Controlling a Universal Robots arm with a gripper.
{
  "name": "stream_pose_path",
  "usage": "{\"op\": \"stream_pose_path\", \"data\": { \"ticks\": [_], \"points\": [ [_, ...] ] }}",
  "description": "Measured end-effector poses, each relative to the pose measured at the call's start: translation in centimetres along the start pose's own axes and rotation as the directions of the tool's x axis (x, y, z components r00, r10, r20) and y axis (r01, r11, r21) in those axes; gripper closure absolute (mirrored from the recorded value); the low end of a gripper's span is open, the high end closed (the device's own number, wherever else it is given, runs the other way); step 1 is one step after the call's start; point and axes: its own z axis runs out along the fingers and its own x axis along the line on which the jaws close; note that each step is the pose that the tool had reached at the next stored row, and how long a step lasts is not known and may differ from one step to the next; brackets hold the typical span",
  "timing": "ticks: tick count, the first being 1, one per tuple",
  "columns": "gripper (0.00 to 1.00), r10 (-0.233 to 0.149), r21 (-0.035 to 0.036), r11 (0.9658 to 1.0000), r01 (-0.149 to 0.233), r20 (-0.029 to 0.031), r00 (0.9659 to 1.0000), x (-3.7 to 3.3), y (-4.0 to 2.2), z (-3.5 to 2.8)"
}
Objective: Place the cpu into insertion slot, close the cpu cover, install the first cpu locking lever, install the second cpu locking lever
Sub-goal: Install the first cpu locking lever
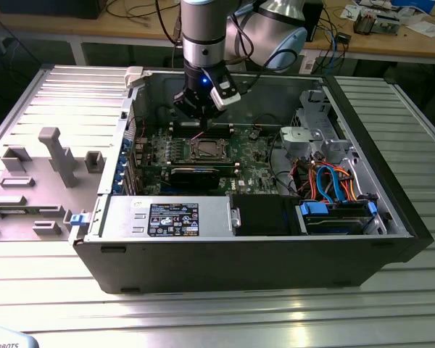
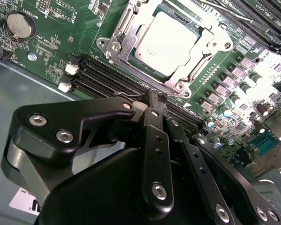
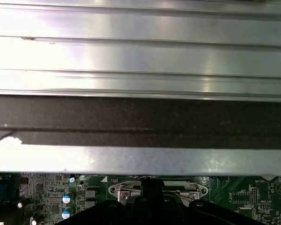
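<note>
I see the black claw (image 2: 154, 101) with fingers pressed together, gripping nothing, poised over the black memory slots (image 2: 107, 79) just beside the square silvery-rimmed insertion slot (image 2: 113, 46). The dull silver-grey square cpu (image 2: 171, 42) sits seated inside it.

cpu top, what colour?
Dull silver-grey, matte metal. The cpu shows best in the second wrist view, seated in the insertion slot under the silvery cpu cover.

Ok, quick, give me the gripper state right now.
Gripper: shut, fingers pressed together, holding nothing, beside the cpu seated in the insertion slot.
</note>
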Motion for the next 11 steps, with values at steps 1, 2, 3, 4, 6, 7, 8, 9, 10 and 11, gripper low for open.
{"op": "stream_pose_path", "data": {
  "ticks": [1, 2, 3, 4, 6, 7, 8, 9, 10, 11],
  "points": [
    [0.89, 0.0, 0.0006, 1.0, 0.0, 0.0, 1.0, -0.05, 0.01, 0.01],
    [0.89, 0.0, 0.001, 1.0, 0.0, 0.0, 1.0, -0.1, 0.03, 0.02],
    [0.89, 0.0, 0.0014, 1.0, 0.0, 0.0, 1.0, -0.15, 0.06, 0.04],
    [0.89, 0.0, 0.0017, 1.0, 0.0, 0.0, 1.0, -0.25, 0.08, 0.09],
    [0.89, 0.0, 0.0019, 1.0, 0.0, 0.0, 1.0, -0.39, 0.09, 0.17],
    [0.89, 0.0, 0.002, 1.0, 0.0, -0.0001, 1.0, -0.49, 0.09, 0.22],
    [0.89, 0.0, 0.002, 1.0, 0.0, -0.0001, 1.0, -0.59, 0.09, 0.28],
    [0.89, 0.0, 0.0019, 1.0, 0.0, -0.0001, 1.0, -0.66, 0.09, 0.33],
    [0.89, 0.0, 0.002, 1.0, 0.0, -0.0001, 1.0, -0.71, 0.09, 0.37],
    [0.89, 0.0, 0.002, 1.0, 0.0, -0.0001, 1.0, -0.79, 0.08, 0.44]
  ]
}}
